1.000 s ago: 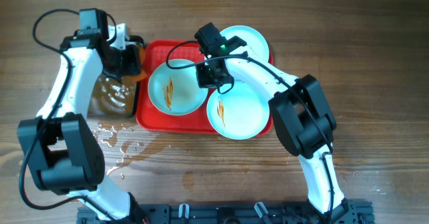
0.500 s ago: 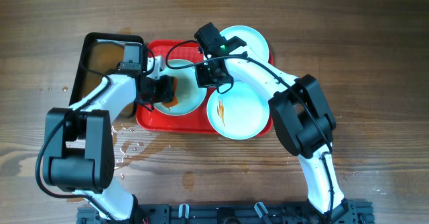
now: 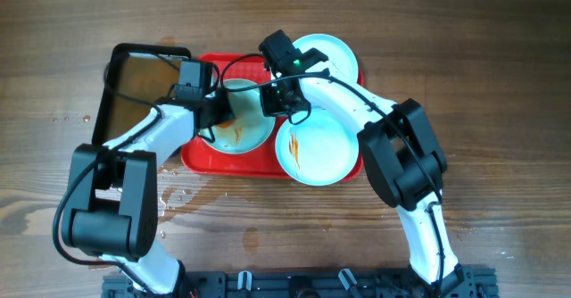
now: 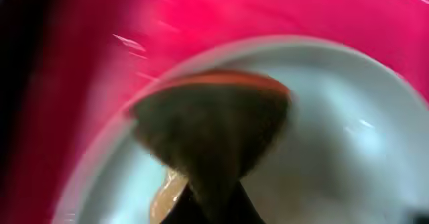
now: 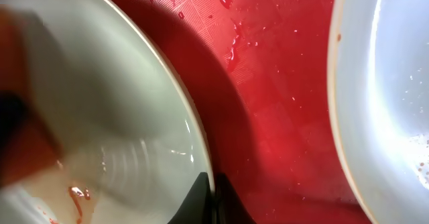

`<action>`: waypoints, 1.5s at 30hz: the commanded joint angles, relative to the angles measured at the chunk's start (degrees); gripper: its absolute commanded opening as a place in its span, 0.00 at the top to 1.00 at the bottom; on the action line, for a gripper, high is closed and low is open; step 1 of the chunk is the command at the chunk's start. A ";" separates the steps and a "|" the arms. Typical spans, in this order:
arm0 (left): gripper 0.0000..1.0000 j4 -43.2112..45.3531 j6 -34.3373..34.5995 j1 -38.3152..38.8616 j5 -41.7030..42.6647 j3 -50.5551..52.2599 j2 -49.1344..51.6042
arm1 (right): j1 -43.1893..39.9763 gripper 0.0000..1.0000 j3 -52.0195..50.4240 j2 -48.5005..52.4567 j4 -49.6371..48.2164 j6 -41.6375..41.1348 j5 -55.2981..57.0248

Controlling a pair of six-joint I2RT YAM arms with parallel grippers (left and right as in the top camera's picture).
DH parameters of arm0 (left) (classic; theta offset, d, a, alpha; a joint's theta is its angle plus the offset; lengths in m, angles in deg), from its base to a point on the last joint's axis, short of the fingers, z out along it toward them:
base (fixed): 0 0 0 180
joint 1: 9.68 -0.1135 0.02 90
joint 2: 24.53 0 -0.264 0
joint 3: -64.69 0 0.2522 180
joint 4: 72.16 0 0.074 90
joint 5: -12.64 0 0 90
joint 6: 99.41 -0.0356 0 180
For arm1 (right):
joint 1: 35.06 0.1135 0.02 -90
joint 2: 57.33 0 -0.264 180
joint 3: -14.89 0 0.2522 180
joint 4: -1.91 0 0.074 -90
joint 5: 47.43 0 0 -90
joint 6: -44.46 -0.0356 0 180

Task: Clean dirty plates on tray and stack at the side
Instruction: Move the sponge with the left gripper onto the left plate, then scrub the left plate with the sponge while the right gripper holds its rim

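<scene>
Plate (image 5: 127,96) rim in R gripper (image 5: 212,192)

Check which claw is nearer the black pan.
Left. Left claw is over the plate edge nearest the black pan; right claw grips that plate's far rim.

tray (image 3: 192,158): bright red with a fine raised grid texture; it reads pinker in the blurred left wrist view.
left plate (image 3: 250,130): pale mint-white, orange-brown smears near the middle.
front plate (image 3: 321,151): pale mint-white, thin orange streaks left of centre.
back plate (image 3: 337,55): pale mint-white, plain where it shows.
wedge (image 4: 214,123): dark brown, orange-red along its top edge.
pan (image 3: 147,48): black rim.
liquid (image 3: 138,88): glossy brown.
table (image 3: 500,84): mid-brown wood grain.
droplets (image 3: 147,186): clear, glinting.
left arm (image 3: 147,133): white shell, black joints.
right arm (image 3: 343,93): white shell, black joints.
</scene>
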 commanded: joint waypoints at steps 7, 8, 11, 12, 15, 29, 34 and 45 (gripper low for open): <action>0.96 -17.88 2.12 -0.33 6.78 1.68 2.19 | -0.11 0.95 -0.20 1.77 -0.26 1.18 -1.62; 0.96 -18.67 1.99 -0.33 12.33 1.68 2.19 | -0.11 0.95 -0.20 1.77 -0.26 1.18 -1.62; 0.96 -17.07 1.75 -0.33 24.06 1.68 2.19 | -0.11 0.95 -0.20 1.77 -0.24 1.16 -1.64; 0.96 -16.13 1.77 -0.31 25.09 1.70 2.19 | -0.11 0.95 -0.20 1.77 -0.22 1.07 -1.64; 0.96 -11.50 3.21 -0.04 22.29 2.71 2.62 | -0.17 0.96 -0.20 1.77 -0.35 1.01 -3.80; 0.96 -6.25 16.65 -0.07 -6.51 3.34 5.31 | -2.62 0.96 -0.22 2.47 -1.49 2.69 -13.75; 0.96 5.73 4.81 0.55 -5.86 3.34 5.31 | -2.62 0.96 -0.22 2.47 -1.29 2.71 -13.73; 0.96 -15.30 -5.79 10.64 3.65 3.34 5.31 | -2.62 0.96 -0.22 2.47 -1.33 2.73 -13.31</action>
